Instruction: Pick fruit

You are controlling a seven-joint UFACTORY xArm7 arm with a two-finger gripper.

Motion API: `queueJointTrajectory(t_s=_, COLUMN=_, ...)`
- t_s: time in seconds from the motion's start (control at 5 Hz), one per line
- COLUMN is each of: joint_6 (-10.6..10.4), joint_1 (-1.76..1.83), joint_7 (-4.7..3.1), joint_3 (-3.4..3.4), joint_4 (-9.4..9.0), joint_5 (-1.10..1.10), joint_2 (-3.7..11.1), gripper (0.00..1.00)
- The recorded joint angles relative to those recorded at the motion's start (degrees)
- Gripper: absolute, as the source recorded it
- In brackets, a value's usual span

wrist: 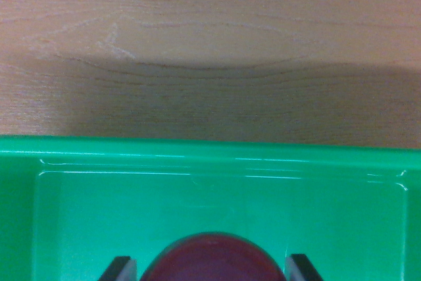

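Note:
A dark red round fruit (209, 259) shows at the bottom middle of the wrist view, cut off by the lower edge. It sits between my gripper's (209, 269) two fingertips, one at the wrist view's left (120, 269) and one at the right (301, 268). Each tip stands a little apart from the fruit's visible sides, and whether the pads touch it lower down is hidden. The fruit is over the inside of a bright green tray (210, 153), whose far rim crosses the whole view.
Beyond the tray's far rim lies a light wooden tabletop (210, 51), with a dark shadow band along the rim. The tray's floor (217, 199) ahead of the fruit is bare green plastic.

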Motion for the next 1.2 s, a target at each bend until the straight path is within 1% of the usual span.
queueJointTrajectory(t_s=0.2, joint_6=2.60, joint_1=-0.02, joint_7=-0.10, joint_3=0.04, joint_4=1.76, joint_5=0.08, joint_2=-0.84, gripper=1.00)
queueJointTrajectory(t_s=0.4, joint_6=2.60, joint_1=-0.02, joint_7=-0.10, joint_3=0.04, joint_4=1.76, joint_5=0.08, joint_2=-0.84, gripper=1.00)
queueJointTrajectory(t_s=0.6, joint_6=5.12, joint_1=-0.05, joint_7=-0.20, joint_3=0.08, joint_4=3.46, joint_5=0.16, joint_2=-1.66, gripper=1.00)
queueJointTrajectory(t_s=0.8, joint_6=5.12, joint_1=-0.05, joint_7=-0.20, joint_3=0.08, joint_4=3.46, joint_5=0.16, joint_2=-1.66, gripper=1.00)
queueJointTrajectory(t_s=1.0, joint_6=7.47, joint_1=-0.07, joint_7=-0.29, joint_3=0.12, joint_4=5.06, joint_5=0.23, joint_2=-2.42, gripper=1.00)
queueJointTrajectory(t_s=1.2, joint_6=7.47, joint_1=-0.07, joint_7=-0.29, joint_3=0.12, joint_4=5.06, joint_5=0.23, joint_2=-2.42, gripper=1.00)
